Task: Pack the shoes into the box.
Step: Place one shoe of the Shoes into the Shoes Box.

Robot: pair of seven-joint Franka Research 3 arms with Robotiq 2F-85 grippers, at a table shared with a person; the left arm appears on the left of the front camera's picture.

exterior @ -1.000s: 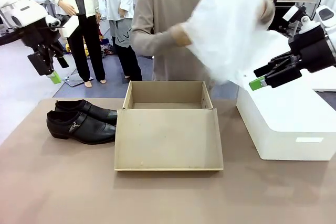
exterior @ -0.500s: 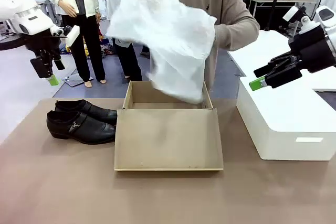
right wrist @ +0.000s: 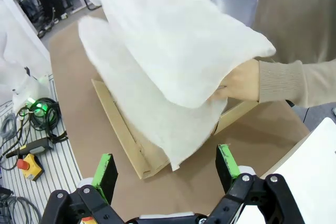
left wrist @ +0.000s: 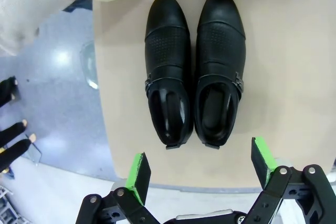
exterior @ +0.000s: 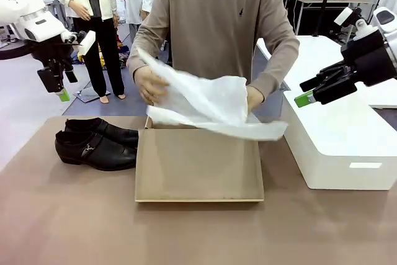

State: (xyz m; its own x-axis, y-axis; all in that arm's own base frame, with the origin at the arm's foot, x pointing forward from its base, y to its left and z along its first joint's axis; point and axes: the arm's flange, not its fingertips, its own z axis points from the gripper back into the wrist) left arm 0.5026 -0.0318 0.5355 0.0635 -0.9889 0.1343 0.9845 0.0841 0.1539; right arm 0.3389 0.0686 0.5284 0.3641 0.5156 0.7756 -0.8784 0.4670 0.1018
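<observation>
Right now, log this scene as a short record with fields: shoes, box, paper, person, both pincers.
shoes: pair side by side on the table, left of the box, outside it
box: open, lid lying flat toward the robot
tissue paper: white sheet held low over the box, not laid in yet
person: both hands grip the sheet from the far side
left pincer: open, empty, raised above the shoes
right pincer: open, empty, raised over the white block
</observation>
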